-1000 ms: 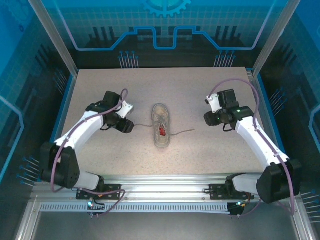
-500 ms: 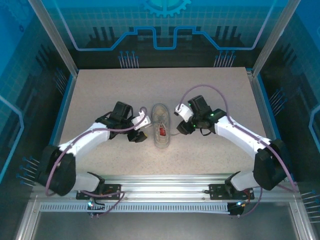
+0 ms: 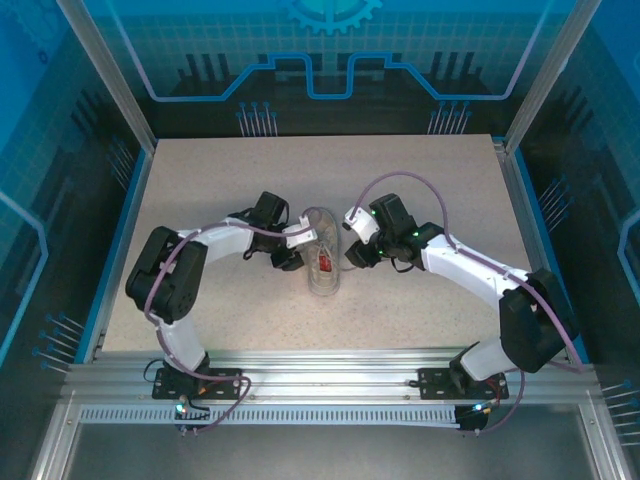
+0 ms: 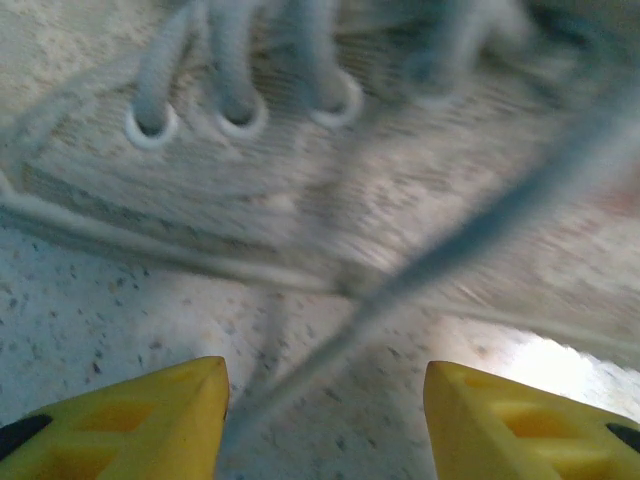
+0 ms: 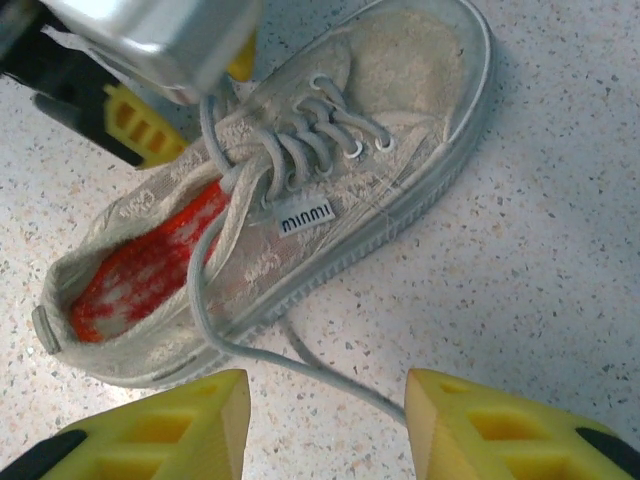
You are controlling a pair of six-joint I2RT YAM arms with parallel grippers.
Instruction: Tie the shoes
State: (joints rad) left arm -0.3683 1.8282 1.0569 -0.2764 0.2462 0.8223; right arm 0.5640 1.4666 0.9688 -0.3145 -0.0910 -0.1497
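While both arms are leaning in from their two sides, I am judging that the task is at its first step: catching the loose lace ends, with no knot or loop made yet. The whitish-grey sneaker (image 3: 322,275) is lying in the middle of the speckled table (image 3: 420,180). Its toe is pointing away from the arm bases and its red insole (image 3: 325,263) is showing.

Starting from the left, the left pincer (image 3: 300,258) is sitting low, just beside the left flank of the sneaker. In its wrist view the yellow fingers (image 4: 130,420) are standing about half open. The left lace end (image 4: 470,235) is running slantwise from the eyelets (image 4: 150,125) down into the gap, nearer to one finger. That view is blurred, so I cannot tell if the lace is touching the finger, but nothing is pinched.

On the other flank, the right pincer (image 3: 348,257) is hanging just beside the sneaker. Its jaws are open about as wide. The right lace end (image 5: 262,360) is leaving the shoe and crossing the table between the two fingers (image 5: 150,430), also not gripped.

I am thinking the next move calls for small corrections. Each pincer should be centring its lace in the gap, going down to the table and closing firmly. Thin lace is slipping out easily, so a weak or off-centre pinch could be losing it.
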